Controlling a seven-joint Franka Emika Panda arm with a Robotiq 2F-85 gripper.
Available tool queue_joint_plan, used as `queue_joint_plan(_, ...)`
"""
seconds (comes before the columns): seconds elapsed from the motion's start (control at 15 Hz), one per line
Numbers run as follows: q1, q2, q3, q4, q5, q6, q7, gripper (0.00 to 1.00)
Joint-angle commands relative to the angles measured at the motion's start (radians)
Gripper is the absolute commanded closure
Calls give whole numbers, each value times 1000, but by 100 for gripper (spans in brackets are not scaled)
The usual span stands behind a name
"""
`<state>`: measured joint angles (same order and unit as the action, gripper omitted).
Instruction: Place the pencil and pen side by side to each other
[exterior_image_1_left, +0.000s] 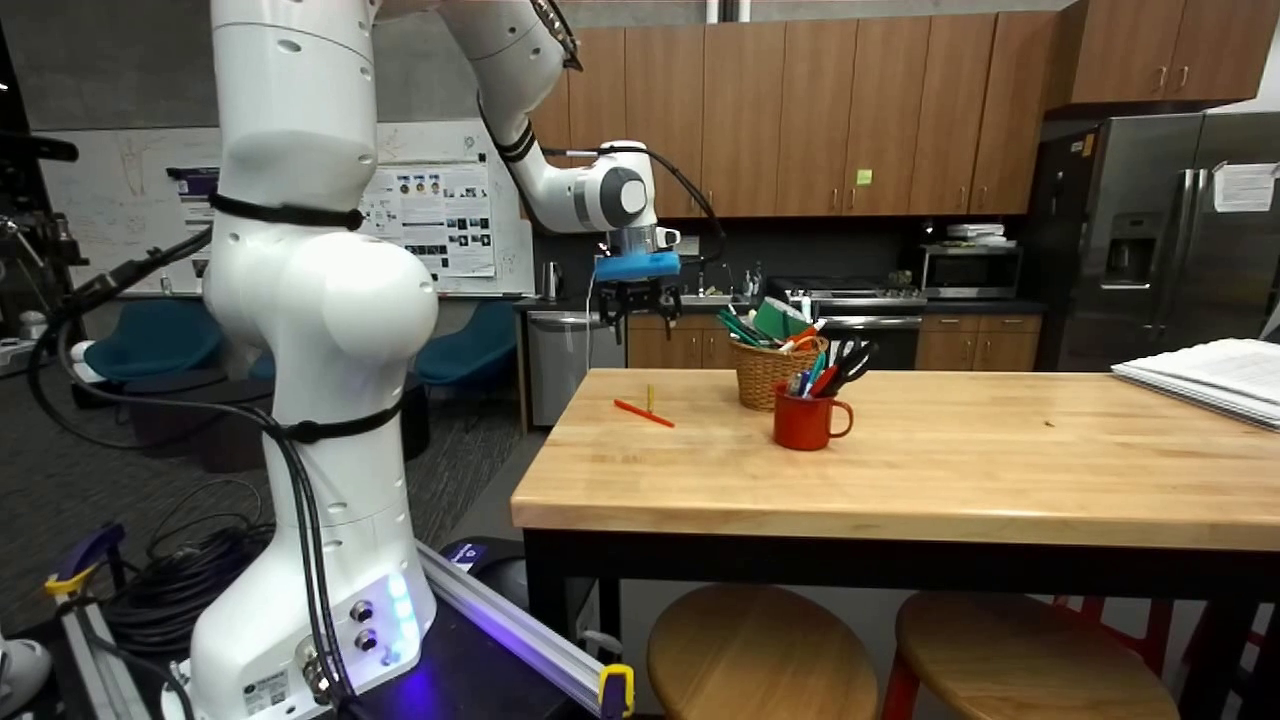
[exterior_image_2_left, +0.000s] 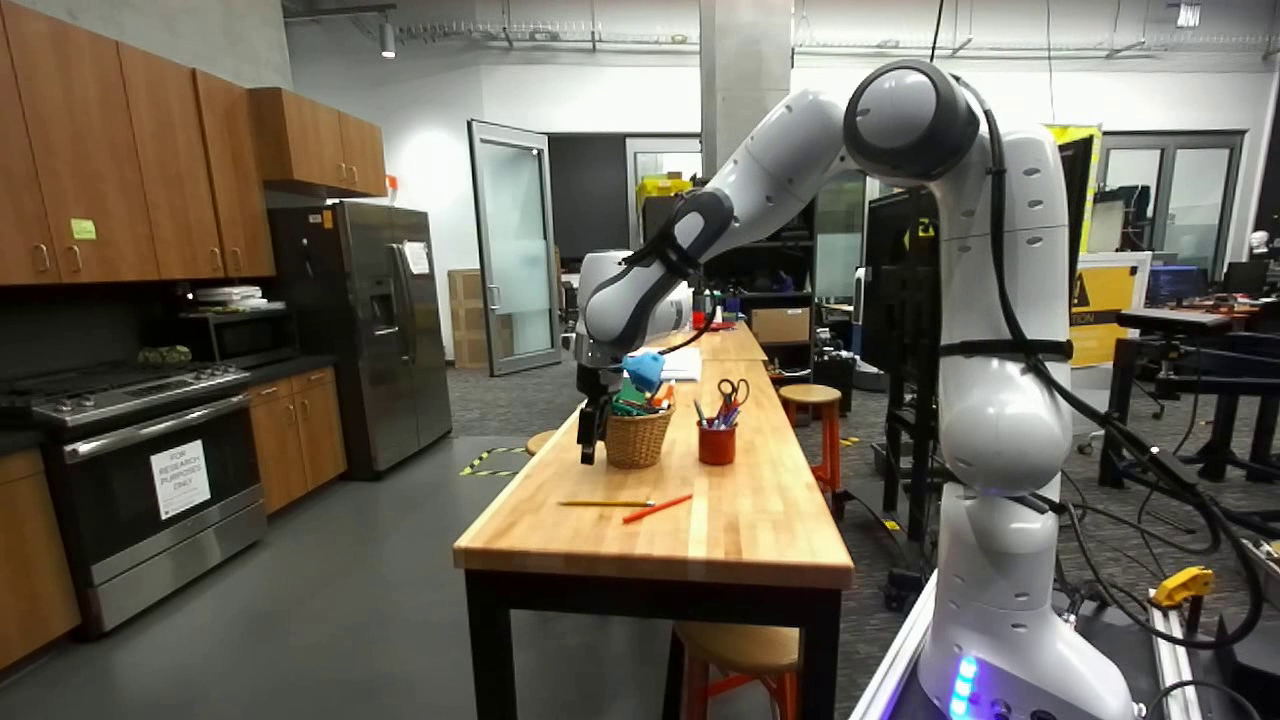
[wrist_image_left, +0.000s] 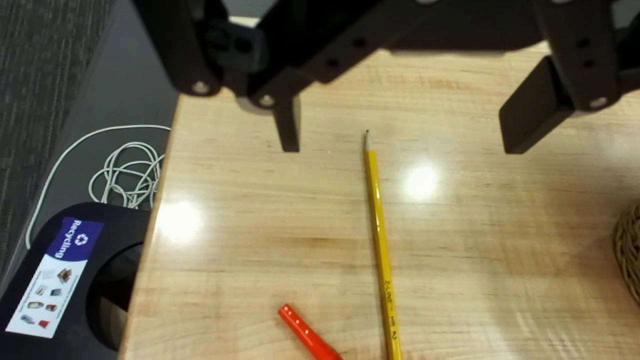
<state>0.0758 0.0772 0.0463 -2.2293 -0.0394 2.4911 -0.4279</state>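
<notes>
Wrist view: I'm hovering the pincer (wrist_image_left: 402, 137) wide near the pencil (wrist_image_left: 381, 245); the red pen (wrist_image_left: 308, 335) is lying beside it, maybe touching.

Yellow pencil (wrist_image_left: 380, 230), red pen (wrist_image_left: 306, 332) — black pincer (wrist_image_left: 403, 147), red mug (exterior_image_1_left: 802, 424).

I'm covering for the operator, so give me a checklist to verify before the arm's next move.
1. Gripper open and holding nothing: ok.
2. Pencil lying on the table, apart from the basket: ok.
3. Red pen wholly inside the wrist view: not ok, cut off at the bottom.
4. Both lying side by side: not ok, set at an angle.
5. No contact between them: cannot tell, too close.
</notes>
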Motion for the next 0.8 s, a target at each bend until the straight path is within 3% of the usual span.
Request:
queue_joint_plan(0.0, -11, 3, 13, 0, -2, -3, 3, 0)
queue_joint_plan(0.73, -8, 35, 19, -3, -10, 10, 8, 0)
